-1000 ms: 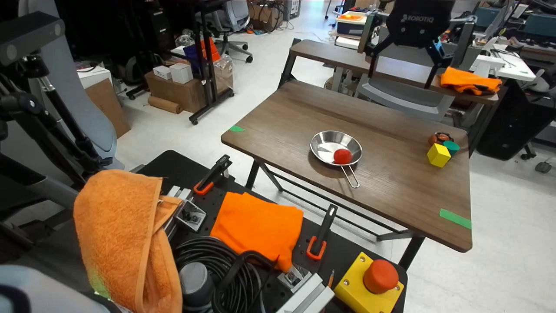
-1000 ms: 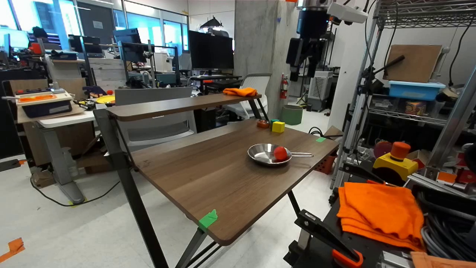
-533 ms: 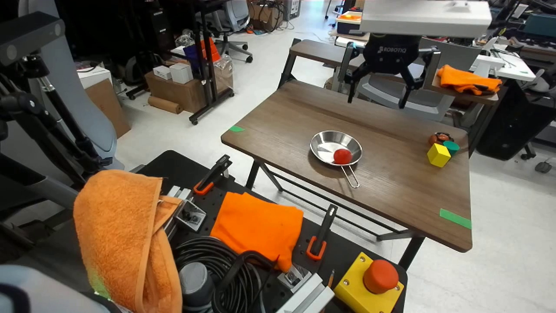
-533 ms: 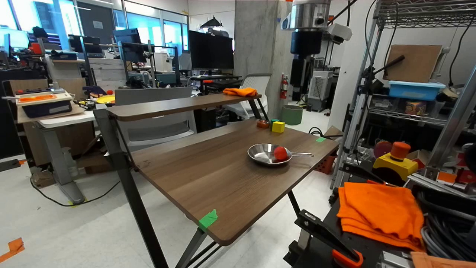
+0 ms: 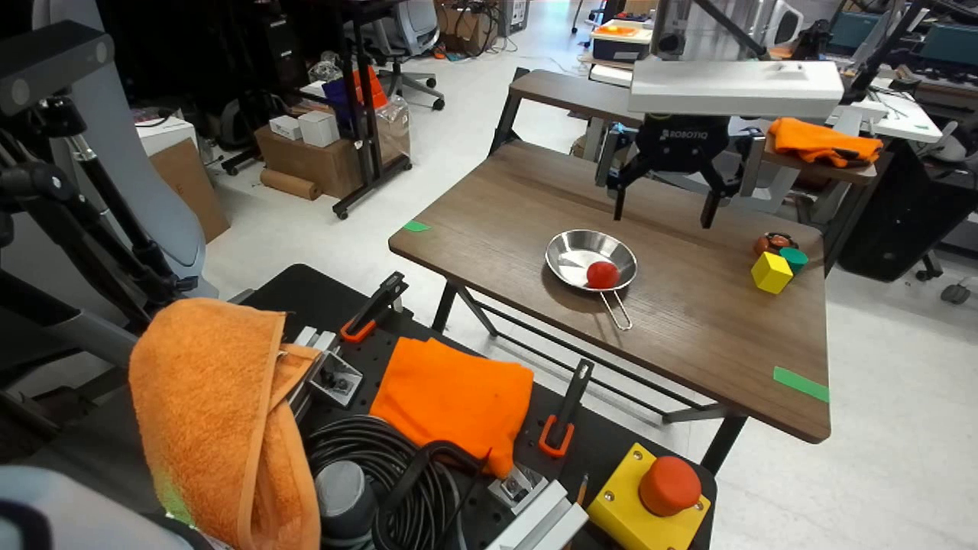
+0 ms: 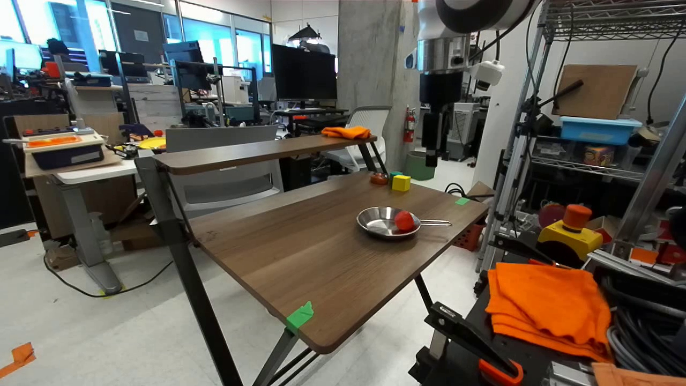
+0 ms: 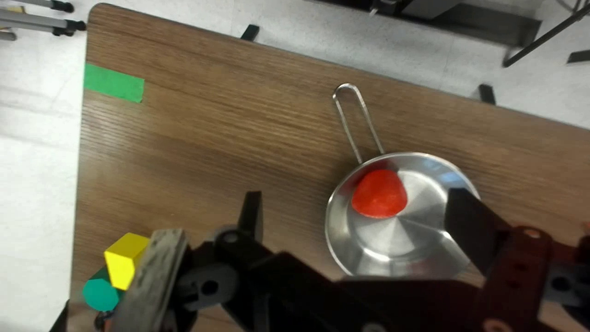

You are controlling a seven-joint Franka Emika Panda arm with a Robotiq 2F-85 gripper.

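A shiny metal frying pan [image 7: 392,244] sits on the brown wooden table [image 5: 489,198]. A red lump [image 7: 379,193] is inside it, close to where the thin wire handle [image 6: 435,222] joins the rim. The lump is round with soft corners — I cannot tell if it is a toy or food.

The claw [image 5: 662,220] hangs above the table, apart from the pan, and its two fingers [image 5: 710,211] are spread wide. In the wrist view, the lump shows in the gap between the fingers.

Near one end of the table, a yellow block [image 5: 772,273] is just beside a green block [image 5: 795,261], but I cannot tell if they touch. A round brown thing [image 6: 379,179] is close to them — it is too small to make out well.

A green trash can [image 6: 416,170] stands past the table, partly hidden by the claw in an exterior view, and its inside does not show.

In the wrist view, one dark, blurry finger covers a bit of the pan's rim, and the middle of the claw covers more. In an exterior view, a white box [image 5: 733,90] blocks the top of the claw. The top of the arm [image 6: 442,53] is cut off in both exterior views.
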